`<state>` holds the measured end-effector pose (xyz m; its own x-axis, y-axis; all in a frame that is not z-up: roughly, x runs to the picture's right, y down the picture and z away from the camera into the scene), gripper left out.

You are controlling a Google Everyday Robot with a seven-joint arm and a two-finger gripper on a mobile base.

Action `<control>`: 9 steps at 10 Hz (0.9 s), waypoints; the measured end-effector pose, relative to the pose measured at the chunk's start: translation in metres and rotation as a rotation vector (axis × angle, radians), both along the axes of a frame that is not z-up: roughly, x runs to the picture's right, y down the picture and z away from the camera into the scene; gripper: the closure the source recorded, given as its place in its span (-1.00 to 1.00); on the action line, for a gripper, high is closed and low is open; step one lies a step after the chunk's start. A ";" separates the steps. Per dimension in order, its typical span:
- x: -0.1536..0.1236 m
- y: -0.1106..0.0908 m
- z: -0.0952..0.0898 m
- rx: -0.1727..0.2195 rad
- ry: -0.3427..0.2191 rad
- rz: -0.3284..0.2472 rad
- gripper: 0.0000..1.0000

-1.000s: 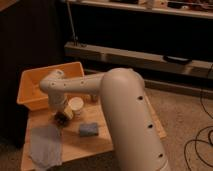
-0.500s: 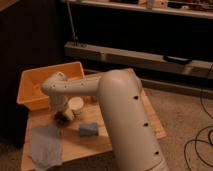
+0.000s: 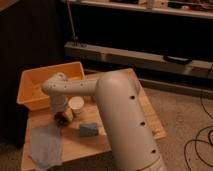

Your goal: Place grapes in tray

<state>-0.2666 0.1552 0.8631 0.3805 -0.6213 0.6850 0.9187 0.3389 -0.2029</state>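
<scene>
The grapes [image 3: 63, 119] are a small dark lumpy bunch on the wooden table, just in front of the tray's near wall. My gripper [image 3: 61, 111] hangs straight down from the white wrist and sits right on top of the bunch, covering most of it. The tray [image 3: 47, 70] is the big yellow-orange bin at the back left of the table, directly behind the gripper. My thick white arm reaches in from the lower right and hides the middle of the table.
A white cup [image 3: 77, 105] stands just right of the grapes. A blue sponge [image 3: 88, 130] lies in front of the cup. A blue-grey cloth [image 3: 46, 143] is spread at the front left corner. Dark shelving runs behind the table [image 3: 150, 120].
The arm has stayed over the grapes with hardly any shift; the wrist looks slightly lower on the bunch than a second ago.
</scene>
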 end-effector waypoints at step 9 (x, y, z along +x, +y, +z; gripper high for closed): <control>-0.017 -0.024 -0.044 0.028 -0.067 -0.020 1.00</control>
<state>-0.2832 0.1311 0.8194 0.3211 -0.6476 0.6910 0.9367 0.3246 -0.1311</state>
